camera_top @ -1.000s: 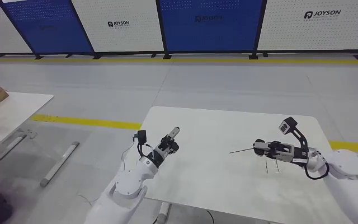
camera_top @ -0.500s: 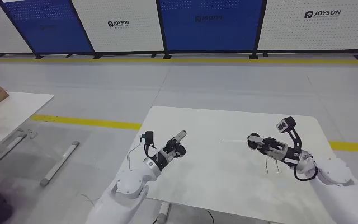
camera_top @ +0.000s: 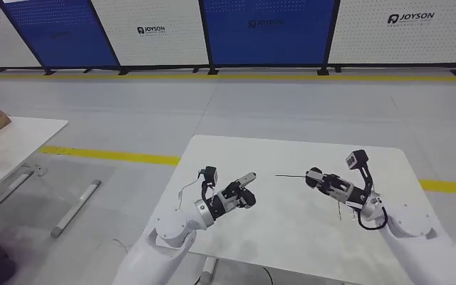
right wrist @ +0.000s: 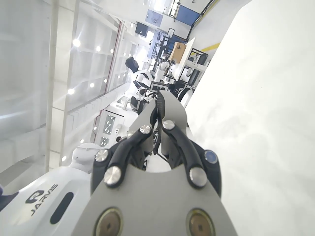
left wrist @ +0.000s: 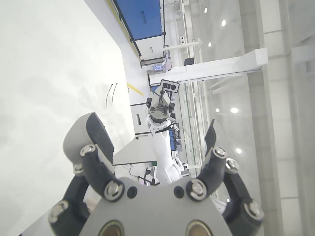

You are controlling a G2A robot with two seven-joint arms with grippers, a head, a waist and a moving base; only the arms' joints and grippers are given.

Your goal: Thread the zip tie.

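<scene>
Where the table (camera_top: 285, 153) runs toward its right edge, two loose zip ties (left wrist: 114, 93) lie side by side on its top, close by the right arm. A little farther from the near edge, over the left half, the left gripper (camera_top: 249, 188) hangs with its jaws wide apart and nothing between them. Farthest in, the right gripper (camera_top: 311, 176) is clamped on the zip tie (camera_top: 291, 176), whose thin tail juts level over the table's middle toward the left gripper, well apart from it
</scene>
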